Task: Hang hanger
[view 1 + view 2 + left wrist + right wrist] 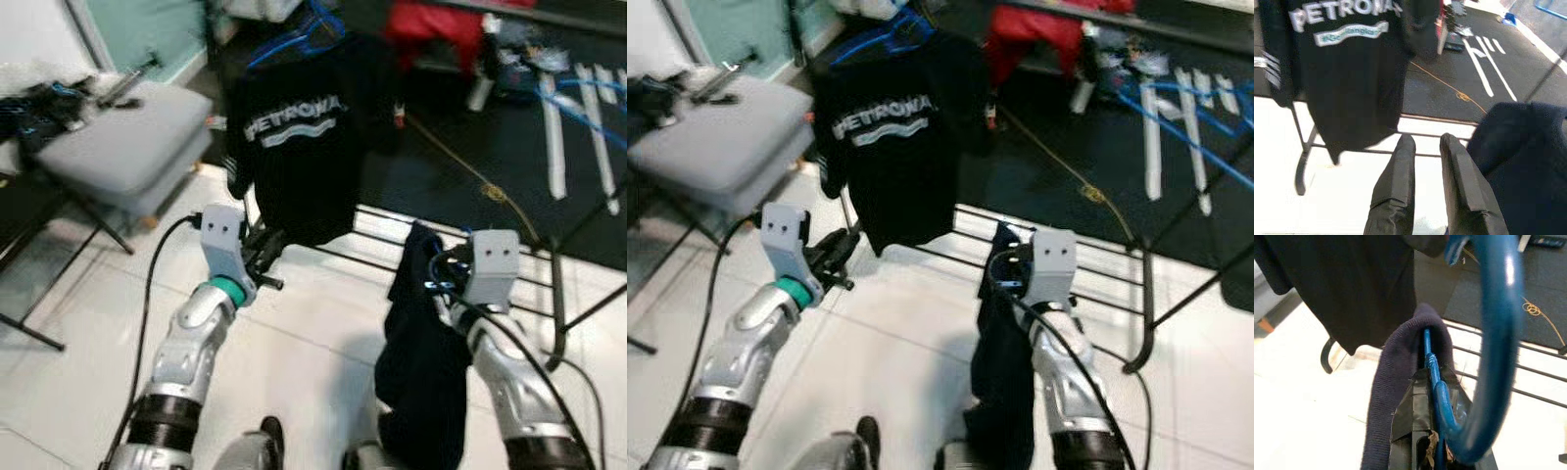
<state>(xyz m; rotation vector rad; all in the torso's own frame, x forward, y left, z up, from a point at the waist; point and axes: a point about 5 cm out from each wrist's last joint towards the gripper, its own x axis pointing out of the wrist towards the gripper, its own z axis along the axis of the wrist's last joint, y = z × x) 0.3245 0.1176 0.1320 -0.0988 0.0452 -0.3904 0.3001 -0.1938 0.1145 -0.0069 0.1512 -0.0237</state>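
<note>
My right gripper (443, 285) is shut on the neck of a blue hanger (1498, 333) whose big hook curves up close to the wrist camera. A dark navy garment (421, 362) hangs from that hanger down past my right forearm. It is held low in front of the black rails of a drying rack (392, 257). A black T-shirt with white PETRONAS lettering (294, 147) hangs on another blue hanger (294, 44) above the rack. My left gripper (266, 257) sits just below that shirt's hem, fingers (1400, 171) a little apart and holding nothing.
A grey cushioned stool (127, 137) stands at the left. Beyond the rack lies a dark mat (470, 127) with an orange cord (480, 176), white strips (554, 137) and a red item (431, 29). White tiled floor (313, 323) lies under my arms.
</note>
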